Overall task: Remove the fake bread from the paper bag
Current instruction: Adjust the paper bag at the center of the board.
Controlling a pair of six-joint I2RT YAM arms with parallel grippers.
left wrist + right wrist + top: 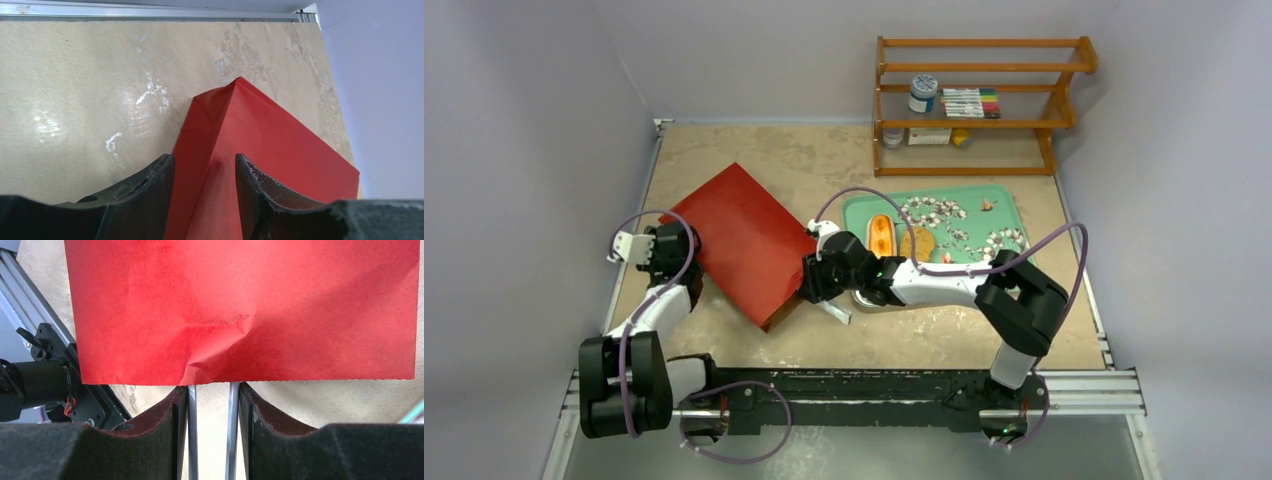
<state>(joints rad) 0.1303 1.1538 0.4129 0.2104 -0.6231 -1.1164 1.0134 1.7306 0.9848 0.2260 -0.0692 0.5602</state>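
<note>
Creased glossy-red paper bag (742, 240) lies flat, centre-left; left gripper (204, 159) straddles its folded end, right gripper (211, 390) pinches metal tongs (192, 440) at its serrated mouth; open table (774, 150) above.

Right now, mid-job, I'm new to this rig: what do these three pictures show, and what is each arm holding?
Two robot arms sit at the near edge of the table. The overhead picture shows both; the other two come from a camera on each wrist. The red paper bag lies flat. The left end effector straddles its corner; whether it pinches is unclear. The right end effector grips metal tongs aimed at the bag's mouth. A green tray holds an orange roll and a brown bread piece.
</note>
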